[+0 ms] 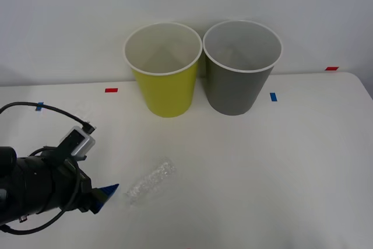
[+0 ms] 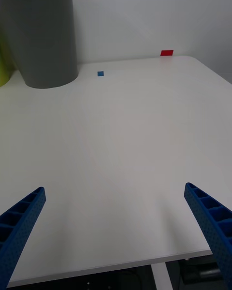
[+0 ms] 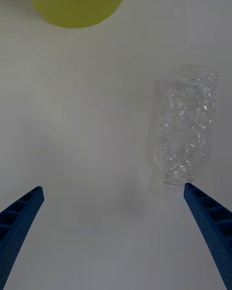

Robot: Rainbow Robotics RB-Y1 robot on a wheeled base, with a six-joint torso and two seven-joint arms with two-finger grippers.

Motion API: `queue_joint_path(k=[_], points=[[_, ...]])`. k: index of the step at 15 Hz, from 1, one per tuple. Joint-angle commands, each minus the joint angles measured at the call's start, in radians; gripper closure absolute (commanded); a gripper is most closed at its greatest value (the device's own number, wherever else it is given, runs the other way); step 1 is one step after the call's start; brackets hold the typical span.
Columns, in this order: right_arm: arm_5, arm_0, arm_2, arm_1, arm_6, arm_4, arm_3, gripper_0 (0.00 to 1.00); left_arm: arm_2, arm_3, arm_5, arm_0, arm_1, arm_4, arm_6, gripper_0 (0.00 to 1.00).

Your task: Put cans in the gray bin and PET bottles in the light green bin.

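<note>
A: Just ahead of the left gripper (image 3: 113, 239), a touch off to one finger's side, lies the small clear crinkly plastic bottle (image 1: 151, 180) on its side on the white table (image 1: 280, 167). Fingers spread wide, nothing between them.

B: Contact?

A: None. One blue finger (image 3: 208, 224) sits near the bottle's end, apart from it. Step looks like the approach before the grasp.

B: Bins?

A: Round yellow-green bin (image 1: 164, 68) stands farther ahead of that gripper, upright. Round dark gray bin (image 1: 240, 65) just beside it, rims nearly touching.

B: Right gripper?

A: Right gripper (image 2: 116, 232) waits over bare table, fingers wide apart, gray bin well ahead of it.

B: Next?

A: Probably shift sideways to centre the bottle between the fingers, lower, close gently since it is thin and crushable, then carry it to the yellow-green bin.
</note>
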Motion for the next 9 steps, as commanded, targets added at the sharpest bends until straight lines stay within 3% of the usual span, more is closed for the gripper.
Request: queue_joint_path(k=[1, 3, 7, 9], points=[[0.000, 0.000, 0.000, 0.000, 0.000, 0.000, 0.000, 0.00, -0.022, -0.004, 0.151, -0.118, -0.062, 0.059, -0.025, 0.00], [0.000, 0.000, 0.000, 0.000, 0.000, 0.000, 0.000, 0.00, -0.081, -0.004, 0.159, -0.155, -0.076, 0.028, -0.011, 0.00], [0.000, 0.000, 0.000, 0.000, 0.000, 0.000, 0.000, 0.00, -0.213, -0.004, 0.157, -0.196, -0.107, -0.136, -0.003, 0.00], [0.000, 0.000, 0.000, 0.000, 0.000, 0.000, 0.000, 0.00, -0.263, 0.001, 0.154, -0.227, -0.107, -0.177, 0.013, 0.00]])
